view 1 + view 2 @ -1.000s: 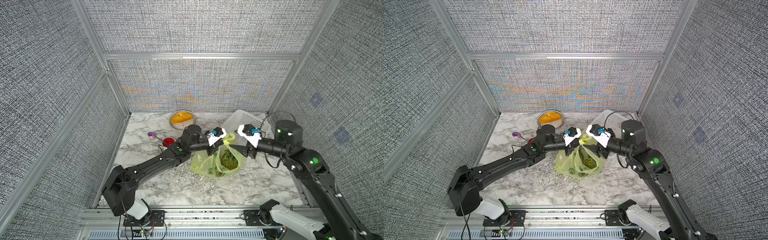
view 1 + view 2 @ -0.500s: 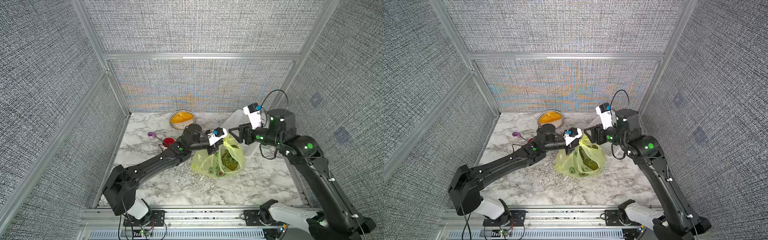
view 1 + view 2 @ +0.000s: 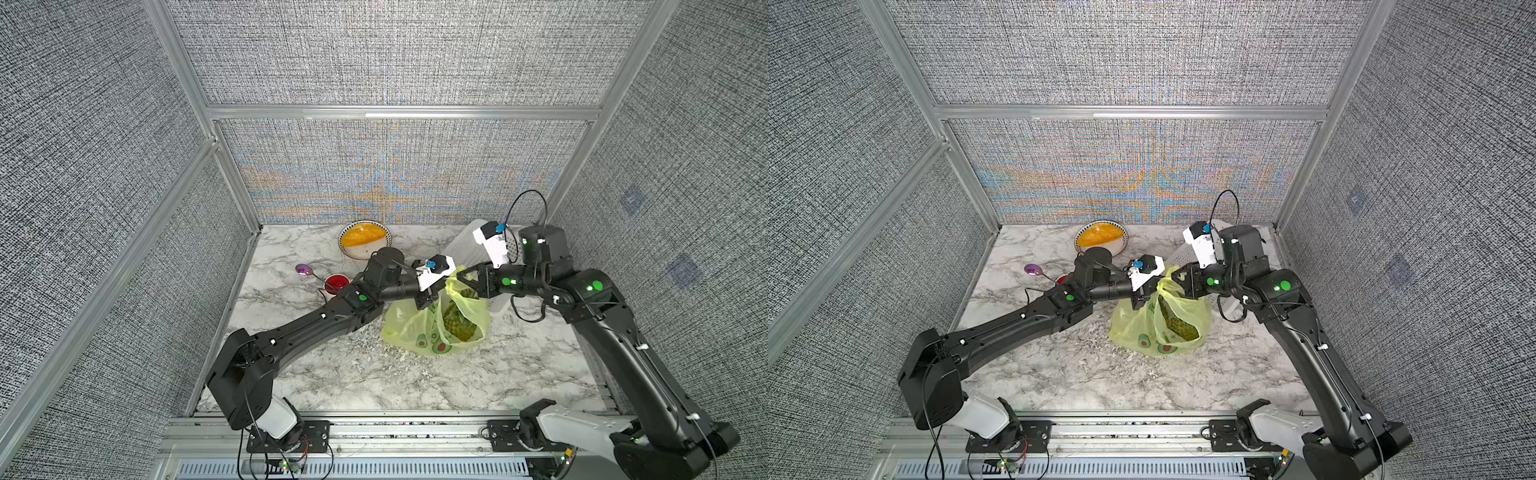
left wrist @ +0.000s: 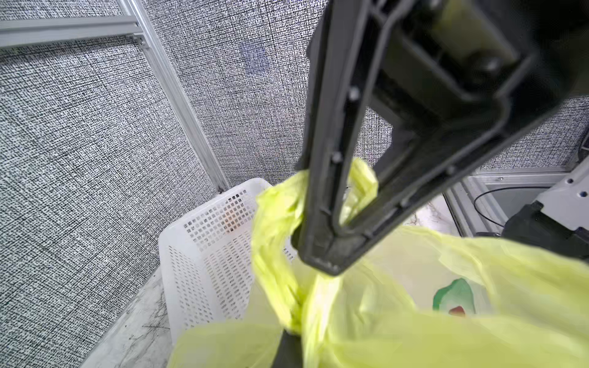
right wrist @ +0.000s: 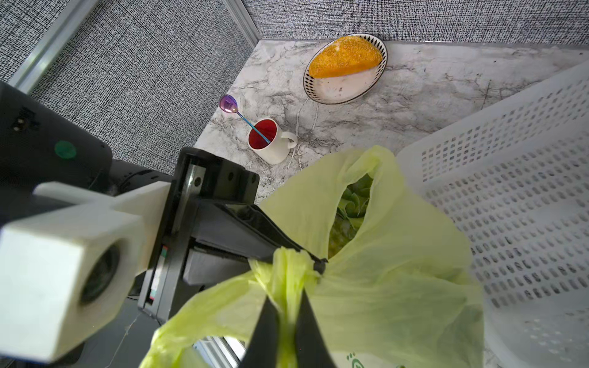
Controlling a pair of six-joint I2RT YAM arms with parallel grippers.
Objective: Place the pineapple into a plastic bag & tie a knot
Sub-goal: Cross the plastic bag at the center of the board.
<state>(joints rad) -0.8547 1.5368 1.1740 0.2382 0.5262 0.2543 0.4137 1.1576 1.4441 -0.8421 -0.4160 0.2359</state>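
This is looking like a robotics lab test cell: grey woven-textured wall panels (image 3: 374, 54) in silver aluminium framing (image 3: 399, 112) are enclosing a white marble-patterned tabletop (image 3: 374, 374), and black jointed robot arms (image 3: 316, 328) are standing bolted to a grey metal base rail (image 3: 395, 428).

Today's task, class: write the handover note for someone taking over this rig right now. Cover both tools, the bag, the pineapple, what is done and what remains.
Left tool: shut on a bunched handle of the plastic bag.
Right tool: shut on bunched handle plastic right beside it.
Pineapple: inside the bag, which stands on the marble table next to the white basket.
Done: fruit bagged, handles gathered and gripped above the bag.
Left: the handles do not look tied and the bag's mouth gapes open, so tie them together.
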